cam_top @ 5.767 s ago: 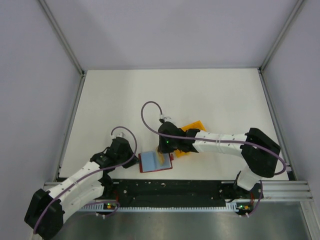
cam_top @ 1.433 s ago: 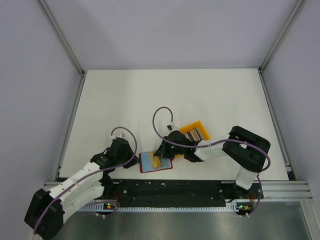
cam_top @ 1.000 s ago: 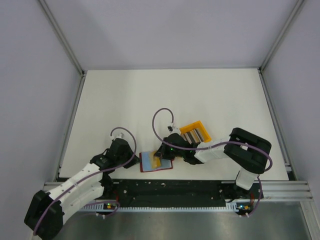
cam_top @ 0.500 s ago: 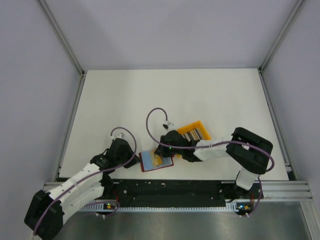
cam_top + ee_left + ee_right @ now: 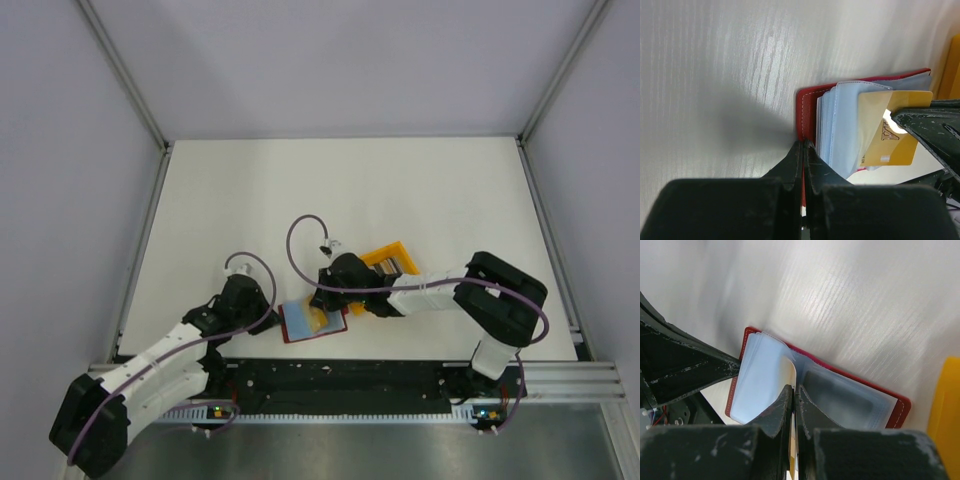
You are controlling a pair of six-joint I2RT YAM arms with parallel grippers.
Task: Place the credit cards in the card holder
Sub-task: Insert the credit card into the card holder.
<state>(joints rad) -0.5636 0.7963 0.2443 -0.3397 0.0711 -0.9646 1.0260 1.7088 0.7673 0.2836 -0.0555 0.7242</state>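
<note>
1. The card holder (image 5: 297, 325) is lying open on the desk (image 5: 350, 190), just in front of the arms' bases. Its long axis is running left to right, nearly along the desk's near edge, with its clear sleeves (image 5: 840, 120) facing up.
2. The left tool (image 5: 802, 145) is pinching the holder's red cover at its left edge, fingers pressed together on it.
3. The right tool (image 5: 792, 389) is gripping one gold credit card (image 5: 890, 132), fingers together on it. The card's long axis is running across the holder's, and its free long edge is facing the left tool and overlapping a sleeve.
4. Counting: one holder, one gold card in the tool, and one yellow bin (image 5: 380, 251) sitting just behind the right tool. More credit cards (image 5: 388, 265) are standing in the bin, too small to count.
5. The left wrist view is showing the gold card's face, while the right wrist view is showing only its thin pale edge between the fingers. Only the top view is showing the bin's contents.
</note>
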